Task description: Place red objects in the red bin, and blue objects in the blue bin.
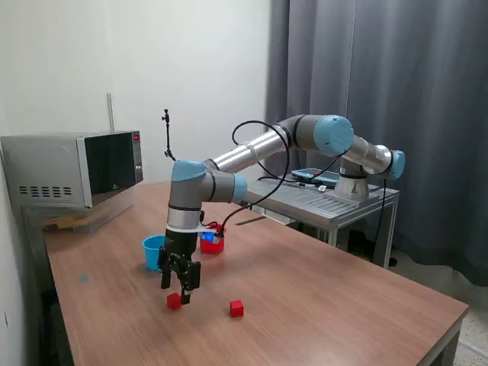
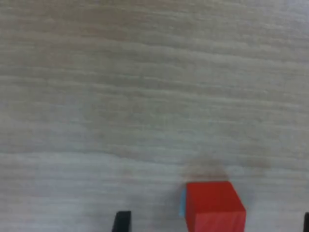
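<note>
Red cube [image 2: 215,205] sits between my tool's [image 1: 178,293] spread fingers [image 2: 121,221] on the tabletop [image 1: 320,297], untouched; a second red cube [image 1: 236,308] lies nearby. Red bin [image 1: 213,244] and blue bin [image 1: 154,252] stand mid-tabletop behind.

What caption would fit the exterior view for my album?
Robot arm's gripper poised over one red cube, another nearby, bins behind.

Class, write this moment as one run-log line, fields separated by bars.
tool open, low over table | red cube between fingers, ungrasped | second red cube on table
</note>
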